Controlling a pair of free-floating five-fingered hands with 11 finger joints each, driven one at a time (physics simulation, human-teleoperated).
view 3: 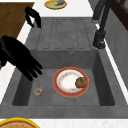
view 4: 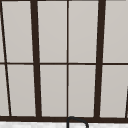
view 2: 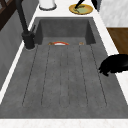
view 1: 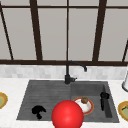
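My left hand (view 1: 38,110) hovers over the front of the ribbed drainboard (view 1: 45,96), fingers curled down and holding nothing; it also shows in the left side view (view 2: 115,65) and the right side view (view 3: 33,15). With straight fingers pointing down, my right hand (view 1: 103,98) hangs at the basin's front right and holds nothing (view 3: 20,58). In the basin lies a red-rimmed white plate (view 3: 67,82) with a brown lump of food (view 3: 81,82) on it. A small round item (view 3: 38,91) rests on the basin floor below the right hand.
A big red ball (view 1: 67,115) stands before the sink's front edge, hiding part of the plate (view 1: 87,106). The black faucet (view 1: 68,75) rises behind the sink. Yellow plates sit on the left counter (view 1: 2,100) and right counter (view 1: 123,110); a white object (view 1: 125,83) stands far right.
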